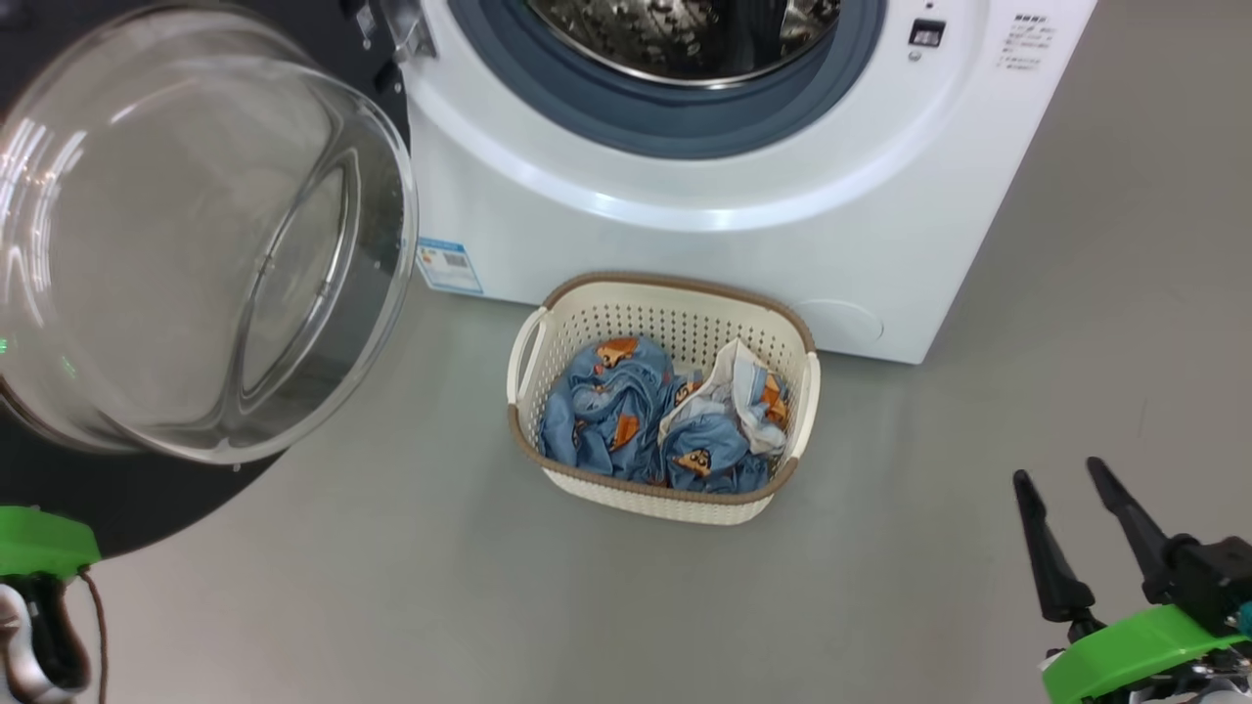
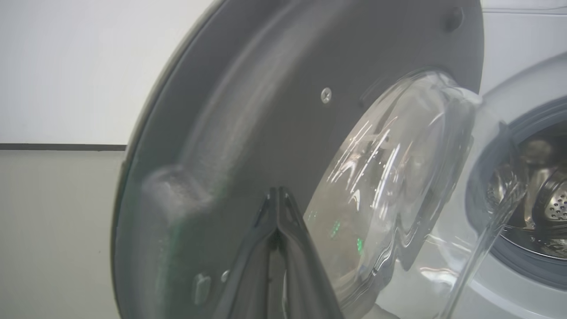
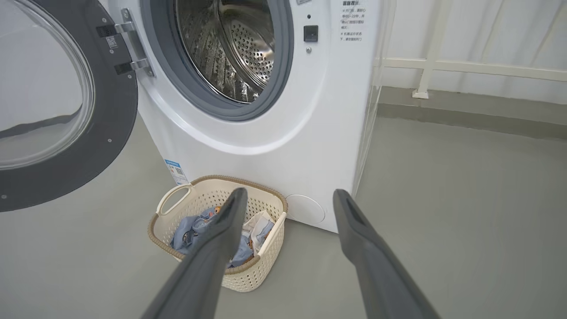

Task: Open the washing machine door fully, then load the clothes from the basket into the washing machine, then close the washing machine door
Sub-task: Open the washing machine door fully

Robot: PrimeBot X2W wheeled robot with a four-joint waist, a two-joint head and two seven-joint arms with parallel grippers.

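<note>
- Head view: the washing machine door (image 1: 196,254) stands swung open at my left, its glass bowl bulging toward me. The washing machine (image 1: 685,244) is ahead, with its grey-blue rubber ring (image 1: 665,117) and steel drum (image 1: 685,29) exposed.
- The basket (image 1: 675,286) sits on the grey floor (image 1: 391,587) just in front of the machine, below the opening. The clothes (image 1: 626,411) lie bundled inside it, blue with orange figures and some white lining turned up. A blue sticker (image 1: 450,266) is on the machine's lower left corner.
- My right gripper (image 1: 1058,471) is at the lower right above the floor, fingers apart and empty, well away from the basket.
- Left wrist view: my left gripper (image 2: 277,192) has its fingers pressed together with nothing between them. The tips point at the door's dark inner face, just beside the glass bowl. I cannot tell whether they touch it.
- Right wrist view: my spread fingers frame the basket and the machine's lower front. The door hangs open from its hinge (image 3: 133,48) at the left.
</note>
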